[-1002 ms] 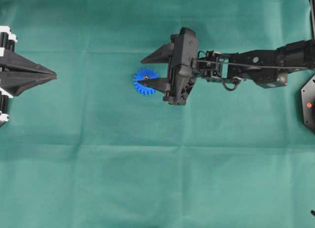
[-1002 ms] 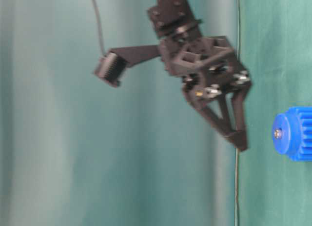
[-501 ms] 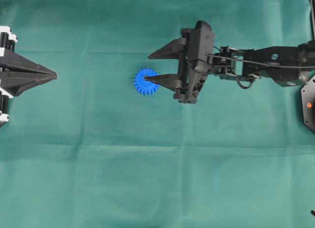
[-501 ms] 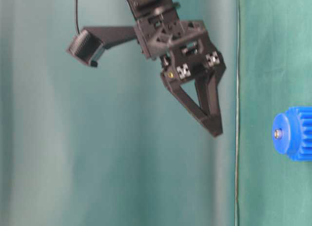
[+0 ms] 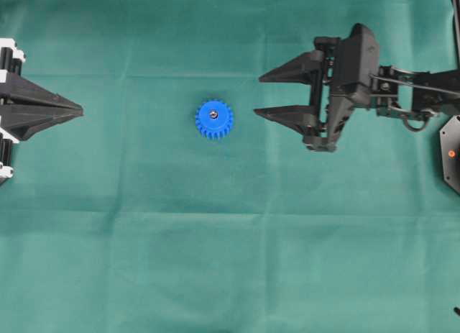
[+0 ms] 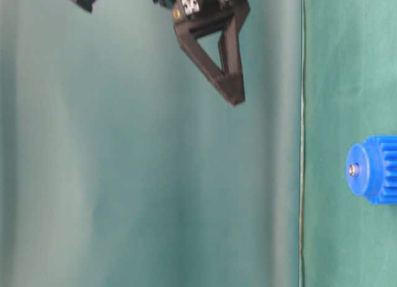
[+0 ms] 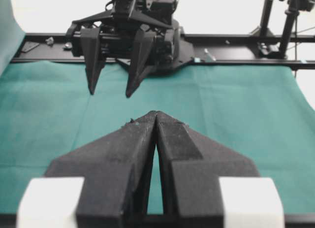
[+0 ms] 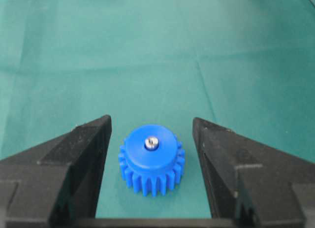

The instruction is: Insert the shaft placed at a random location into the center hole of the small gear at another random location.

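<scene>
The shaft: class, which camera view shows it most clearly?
The right wrist view: the shaft shines in the small gear's hub, framed by the open right gripper. Overhead and table-level views show only a tiny dot; the left wrist view shows none.

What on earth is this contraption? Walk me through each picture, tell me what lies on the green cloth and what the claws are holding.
These are two robot arms facing each other over a table covered in green cloth. Each arm ends in a two-fingered claw. One picture looks straight down, one looks along the table from the side, and two come from small cameras fixed on the arms' wrists.

In the top view, the left claw sits at the left edge, pinched shut and holding nothing. The right claw is open, empty, and off to one side of the only object on the cloth: a small blue gear. A tiny silver pin stands in the hole at the gear's middle, clearest from the right wrist camera. The side view shows the right claw raised above the cloth.
</scene>
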### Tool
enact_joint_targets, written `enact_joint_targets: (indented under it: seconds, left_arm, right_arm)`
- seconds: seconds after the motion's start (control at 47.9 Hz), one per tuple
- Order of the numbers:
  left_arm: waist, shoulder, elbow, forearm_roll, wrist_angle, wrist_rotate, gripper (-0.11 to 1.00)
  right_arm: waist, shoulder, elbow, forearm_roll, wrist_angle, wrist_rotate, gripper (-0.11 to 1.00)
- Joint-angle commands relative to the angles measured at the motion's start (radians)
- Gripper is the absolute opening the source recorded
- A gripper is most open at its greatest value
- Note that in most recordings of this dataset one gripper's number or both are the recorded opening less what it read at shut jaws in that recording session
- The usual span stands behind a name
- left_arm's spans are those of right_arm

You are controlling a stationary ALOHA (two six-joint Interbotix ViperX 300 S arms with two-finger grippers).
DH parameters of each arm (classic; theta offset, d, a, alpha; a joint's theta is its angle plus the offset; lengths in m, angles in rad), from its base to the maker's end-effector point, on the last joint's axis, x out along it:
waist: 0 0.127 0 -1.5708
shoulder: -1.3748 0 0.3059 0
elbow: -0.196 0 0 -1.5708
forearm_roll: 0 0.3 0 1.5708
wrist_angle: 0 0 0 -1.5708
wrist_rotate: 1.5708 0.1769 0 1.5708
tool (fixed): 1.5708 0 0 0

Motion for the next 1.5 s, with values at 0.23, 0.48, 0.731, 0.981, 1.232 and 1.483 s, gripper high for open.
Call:
enact_joint_targets:
  seconds: [0.23,0.48,0.731,0.981,1.232,1.483]
  left_arm:
    - [-0.002,0.008,-0.015,0.003,-0.005,-0.002,0.0]
    - [-0.002,0.008,-0.014,0.003,-0.005,-0.002,0.0]
    - [-0.002,0.008,-0.015,0.003,-0.005,-0.002,0.0]
    - [0.0,0.008,-0.014,0.003,-0.005,-0.002,0.0]
    - [-0.002,0.008,-0.015,0.003,-0.005,-0.002,0.0]
    - [-0.002,0.008,-0.015,0.003,-0.005,-0.002,0.0]
  right_arm:
    - [0.002,-0.077,0.043,0.003,-0.008,0.006,0.67]
    - [0.002,-0.081,0.049,0.003,-0.006,0.006,0.67]
    - [0.002,-0.081,0.049,0.003,-0.002,0.005,0.67]
    - [0.002,-0.081,0.049,0.003,0.025,0.005,0.67]
    - [0.002,-0.081,0.049,0.002,0.025,0.005,0.67]
    - [0.002,-0.081,0.049,0.002,0.025,0.005,0.67]
